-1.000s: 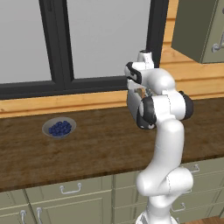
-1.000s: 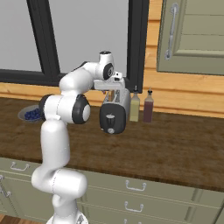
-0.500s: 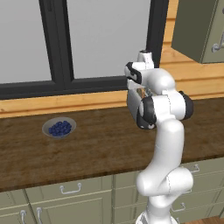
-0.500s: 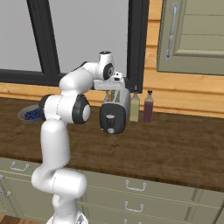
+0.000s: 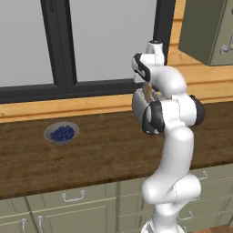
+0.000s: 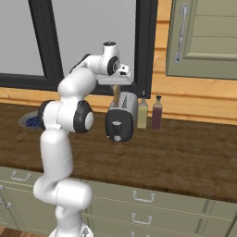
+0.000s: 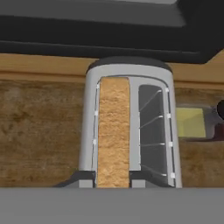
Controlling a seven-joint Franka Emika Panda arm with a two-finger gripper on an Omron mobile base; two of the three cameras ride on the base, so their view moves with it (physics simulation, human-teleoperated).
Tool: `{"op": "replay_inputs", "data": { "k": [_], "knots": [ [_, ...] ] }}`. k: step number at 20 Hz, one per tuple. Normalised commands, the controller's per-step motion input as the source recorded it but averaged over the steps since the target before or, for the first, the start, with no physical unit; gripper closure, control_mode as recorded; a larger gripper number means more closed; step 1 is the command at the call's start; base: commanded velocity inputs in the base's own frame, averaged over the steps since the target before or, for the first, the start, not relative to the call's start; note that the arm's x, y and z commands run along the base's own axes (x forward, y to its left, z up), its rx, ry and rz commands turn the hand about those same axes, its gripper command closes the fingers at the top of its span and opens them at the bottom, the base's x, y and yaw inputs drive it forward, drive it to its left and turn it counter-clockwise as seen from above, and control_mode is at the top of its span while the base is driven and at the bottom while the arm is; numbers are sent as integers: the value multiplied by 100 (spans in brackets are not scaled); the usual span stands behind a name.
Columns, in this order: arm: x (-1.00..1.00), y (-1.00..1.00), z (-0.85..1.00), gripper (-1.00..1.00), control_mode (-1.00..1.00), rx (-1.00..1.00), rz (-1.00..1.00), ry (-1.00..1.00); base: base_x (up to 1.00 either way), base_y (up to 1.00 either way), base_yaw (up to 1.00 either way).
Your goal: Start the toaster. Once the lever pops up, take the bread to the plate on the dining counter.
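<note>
On the far left of the dark wood counter (image 5: 91,150), a grey bowl of blue berries (image 5: 62,134) is seen, well apart from everything else. Further right, near the window frame (image 6: 146,46), the dark grey toaster (image 6: 121,122) is set upright on the same counter, its front knob facing the cabinets below. From the right base view, the bread (image 6: 115,95) is seen standing on edge, rising out of the toaster top as a thin tan strip. Directly above it the gripper (image 6: 115,88) is positioned, pointing straight down, with its jaws drawn in against the slice's 2 flat faces; the slice is gripped at its upper edge. In the hand view, 2 slots are shown on the toaster top: the left slot is occupied by the bread (image 7: 113,131), and the right slot (image 7: 153,131) shows bare wire guides. The dark fingertips (image 7: 85,179) are seen pressed to either side of the slice at the lower edge of that view. Just right of the toaster, 2 bottles are lined up against the wooden back wall: a pale yellow bottle (image 6: 142,113) beside the toaster, then a dark red bottle (image 6: 157,113). At the upper right, a grey-green wall cabinet (image 6: 203,39) with a metal handle is mounted.
</note>
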Motion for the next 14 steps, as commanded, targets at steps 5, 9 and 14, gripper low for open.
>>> {"op": "replay_inputs", "data": {
  "k": [5, 9, 14],
  "knots": [
    [-69, 1, 70, 100, -100, 3, 0, -20, 0, 0, 0],
    [-100, 19, 44, 100, -100, 0, 0, -35, 0, 0, 0],
    [-98, 42, 67, 100, -100, 0, -3, -18, 0, 0, 0]
  ]
}}
